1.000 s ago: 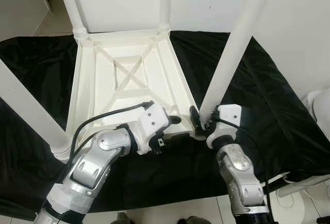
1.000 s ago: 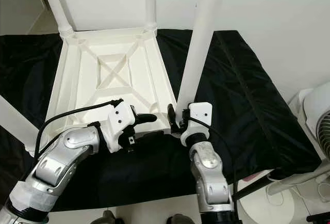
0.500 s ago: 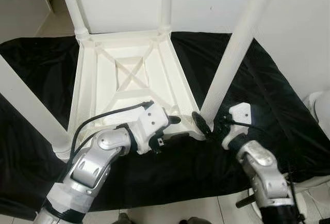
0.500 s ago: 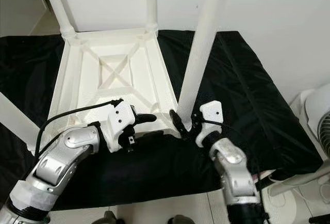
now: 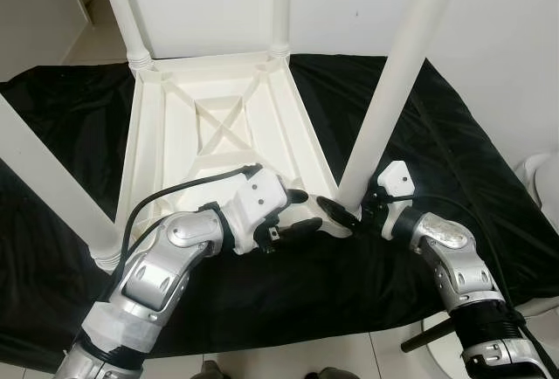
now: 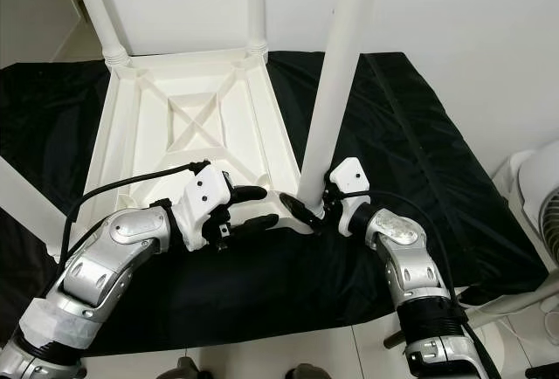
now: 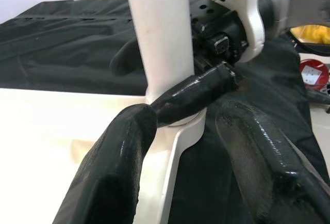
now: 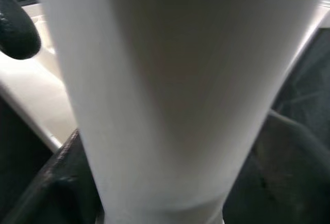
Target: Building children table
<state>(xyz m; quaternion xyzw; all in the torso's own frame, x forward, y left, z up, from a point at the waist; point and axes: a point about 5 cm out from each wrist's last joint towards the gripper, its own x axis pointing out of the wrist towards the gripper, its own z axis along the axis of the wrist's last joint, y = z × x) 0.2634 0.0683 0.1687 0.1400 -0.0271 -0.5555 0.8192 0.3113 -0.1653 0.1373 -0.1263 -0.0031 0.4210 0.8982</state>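
Note:
A white children's table (image 5: 144, 134) lies upside down on a black cloth, legs pointing up. My left gripper (image 5: 301, 211) stands open astride the table's near rim by the front right corner, one finger inside the frame and one outside; in the left wrist view the rim (image 7: 175, 152) runs between its fingers (image 7: 124, 152). My right gripper (image 5: 349, 207) is shut on the base of the front right leg (image 5: 393, 82), one black finger lying across the leg's front and the other behind it. That leg (image 8: 165, 79) passes between the right fingers (image 8: 67, 177).
Three more legs rise at the back left (image 5: 122, 3), back right (image 5: 279, 3) and front left (image 5: 44, 178). The black cloth (image 5: 454, 161) ends at tiled floor near my feet. A white wall is behind, and a white fan (image 6: 541, 196) stands at the right.
My right arm has swung out to the right and its wrist has turned, while its gripper stayed at the leg's base. The left gripper has hardly moved.

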